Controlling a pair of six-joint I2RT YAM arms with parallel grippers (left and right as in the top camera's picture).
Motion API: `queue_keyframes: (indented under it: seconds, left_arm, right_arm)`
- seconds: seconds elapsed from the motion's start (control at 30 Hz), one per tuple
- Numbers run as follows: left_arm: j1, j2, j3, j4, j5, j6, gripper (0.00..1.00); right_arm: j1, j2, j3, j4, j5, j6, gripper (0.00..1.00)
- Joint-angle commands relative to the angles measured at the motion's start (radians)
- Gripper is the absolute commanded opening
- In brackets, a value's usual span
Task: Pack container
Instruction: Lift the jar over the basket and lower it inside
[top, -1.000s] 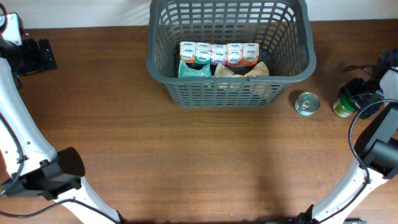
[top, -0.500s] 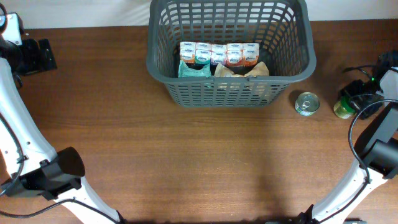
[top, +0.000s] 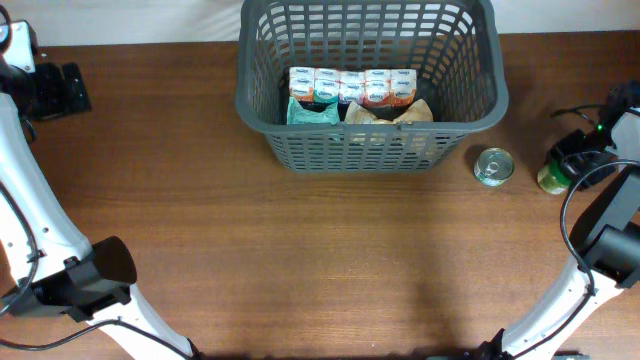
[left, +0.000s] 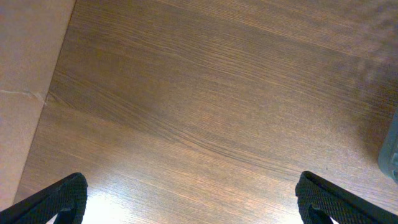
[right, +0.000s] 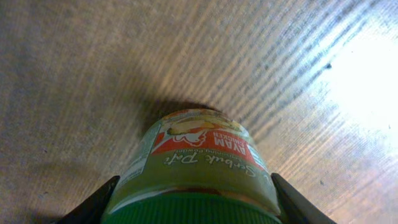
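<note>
Brown wooden desk (top: 320, 260) overhead: the container (top: 330, 127) stands far centre, leftward of the right hand (top: 572, 158), tin can (top: 493, 166) between. Left wrist: left hand (left: 193, 199) spread over bare wood. Right wrist: fingers (right: 93, 205) flank the green-lidded jar (right: 196, 168); grip uncertain.

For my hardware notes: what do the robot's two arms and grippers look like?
Both arms have slim white links, the left arm and the right arm, joined by bulky black joints. Thin black cables loop alongside each. The left gripper has black fingers with a fine dotted texture. The right gripper is black too, with a small green light.
</note>
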Motion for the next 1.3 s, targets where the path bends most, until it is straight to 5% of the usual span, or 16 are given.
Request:
queue_keyframes:
  seconds: [0.0, 0.43, 0.77, 0.97, 1.27]
  left_arm:
    - [0.004, 0.000, -0.005, 0.001, 0.011, -0.010, 0.99]
    - [0.004, 0.000, -0.005, 0.001, 0.012, -0.010, 0.99]
    - [0.004, 0.000, -0.005, 0.001, 0.011, -0.010, 0.99]
    - [0.004, 0.000, -0.005, 0.001, 0.011, -0.010, 0.99]
    - [0.004, 0.000, -0.005, 0.001, 0.011, -0.010, 0.99]
  right_arm:
    - [-0.006, -0.026, -0.008, -0.026, 0.005, 0.010, 0.46]
    - [0.114, -0.407, 0.190, -0.121, 0.002, -0.084, 0.06]
    - [0.513, -0.696, 0.333, -0.031, 0.006, -0.238, 0.04]
    - [0.705, -0.612, 0.327, 0.056, 0.007, -0.238, 0.04]
    - [0.758, -0.251, 0.325, 0.082, -0.010, -0.150, 0.04]
